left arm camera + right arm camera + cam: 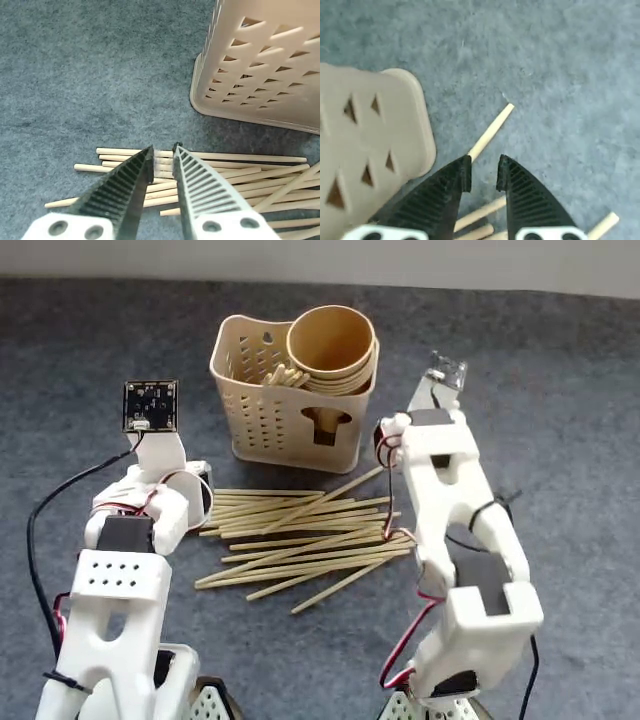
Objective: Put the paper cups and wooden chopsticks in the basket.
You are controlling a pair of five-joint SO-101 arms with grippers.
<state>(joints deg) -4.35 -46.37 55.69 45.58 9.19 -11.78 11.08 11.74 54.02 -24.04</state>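
Observation:
A beige perforated basket (245,425) stands at the back middle, holding stacked paper cups (332,340) and a few chopsticks (280,375). Many wooden chopsticks (300,540) lie in a loose pile on the grey carpet in front of it. My left gripper (162,150) hovers over the pile's left ends, open by a narrow gap with nothing in it. My right gripper (484,161) is open just above a slanted chopstick (492,130) next to the basket's (365,145) right corner.
The basket's wall (260,65) stands close beyond the left gripper. Both arms flank the pile, the left arm (130,540) and the right arm (450,500). Bare carpet lies to the left and right of the basket.

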